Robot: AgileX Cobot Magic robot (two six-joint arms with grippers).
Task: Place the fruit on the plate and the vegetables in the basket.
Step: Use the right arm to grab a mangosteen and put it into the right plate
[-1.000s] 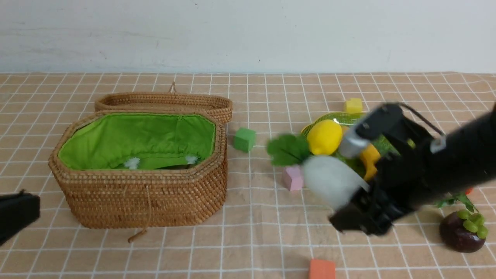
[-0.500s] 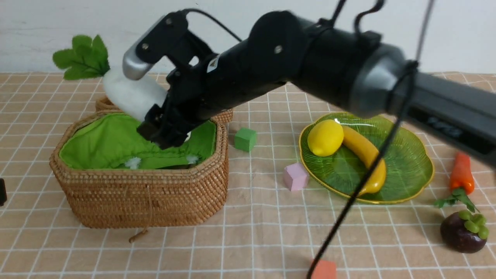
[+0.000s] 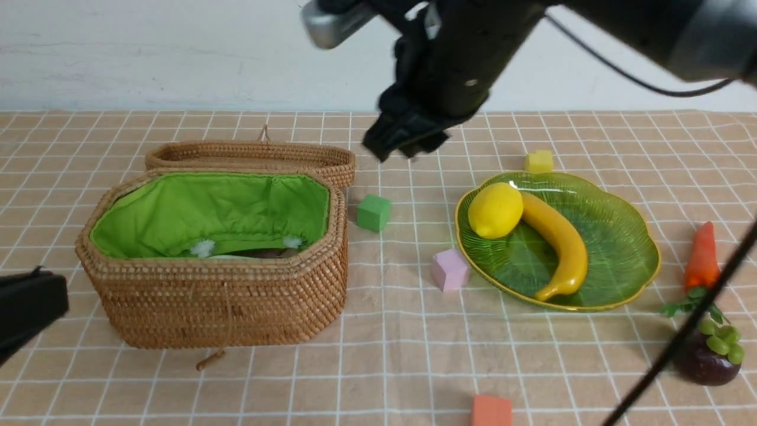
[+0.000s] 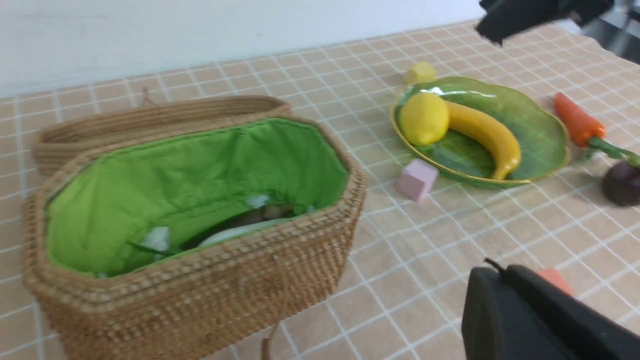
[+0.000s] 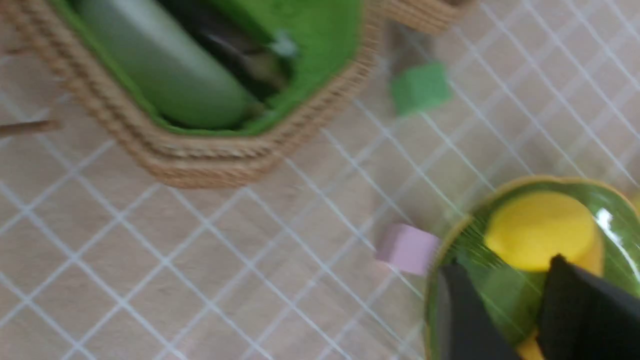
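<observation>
The wicker basket point(image 3: 225, 307) stands open at the left, and the white radish point(image 4: 235, 232) lies inside on its green lining point(image 5: 160, 65), next to a dark blurred shape. On the green plate point(image 3: 627, 248) rest the lemon point(image 3: 495, 210) and the banana point(image 3: 559, 245). The carrot point(image 3: 702, 257) and the mangosteen point(image 3: 707, 355) lie on the cloth right of the plate. My right gripper point(image 3: 402, 139) hangs high between basket and plate, open and empty point(image 5: 502, 265). My left gripper point(image 4: 492, 272) is shut and empty, high at the front left point(image 3: 29, 307).
Foam cubes lie about on the cloth: a green one point(image 3: 373, 213) beside the basket, a pink one point(image 3: 449, 269) at the plate's left rim, a yellow one point(image 3: 539, 161) behind the plate, an orange one point(image 3: 491, 411) at the front edge. The basket lid point(image 3: 248, 157) lies behind the basket.
My right arm carried the radish from beside the plate to over the basket and let it go. It has since risen and swung back right, empty. The left gripper stayed shut.
</observation>
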